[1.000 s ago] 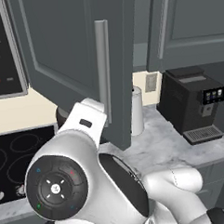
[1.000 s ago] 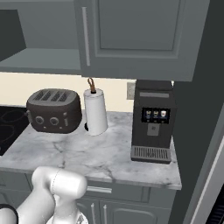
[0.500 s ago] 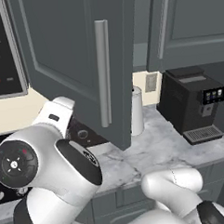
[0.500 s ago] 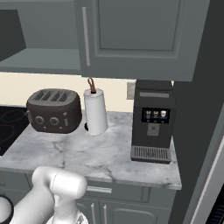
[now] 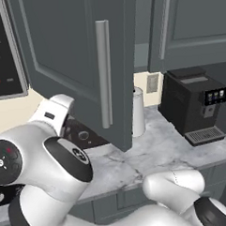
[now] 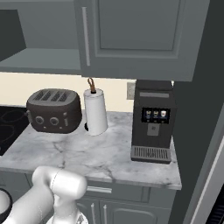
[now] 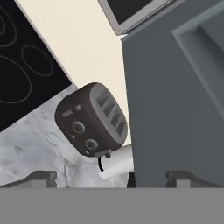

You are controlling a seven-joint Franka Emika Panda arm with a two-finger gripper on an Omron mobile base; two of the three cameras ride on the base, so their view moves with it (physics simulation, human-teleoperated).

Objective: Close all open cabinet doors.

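Note:
One cabinet door (image 5: 79, 65) stands swung out over the counter, its long silver handle (image 5: 103, 73) facing me. In the hand view its dark recessed face (image 7: 175, 105) covers the right half. To its right a second cabinet door (image 5: 194, 21) lies shut, seen too as the closed door (image 6: 140, 35) beside an open shelf (image 6: 39, 57). My gripper (image 7: 111, 179) is open with nothing between its fingertips (image 7: 41, 177). It looks toward the open door's lower edge from a distance, not touching it. The arm's white wrist (image 5: 53, 111) sits left of and below that door.
A dark toaster (image 6: 54, 109), a paper towel roll (image 6: 95, 111) and a black coffee machine (image 6: 153, 120) stand on the marble counter (image 6: 100, 153). A black stove top (image 7: 22, 65) lies to the left, with a microwave (image 5: 3, 45) above it.
The arm has swung left and slightly higher in the left base view, its big joint moving from the middle to the left edge. The doors have not moved and the gripper stays open.

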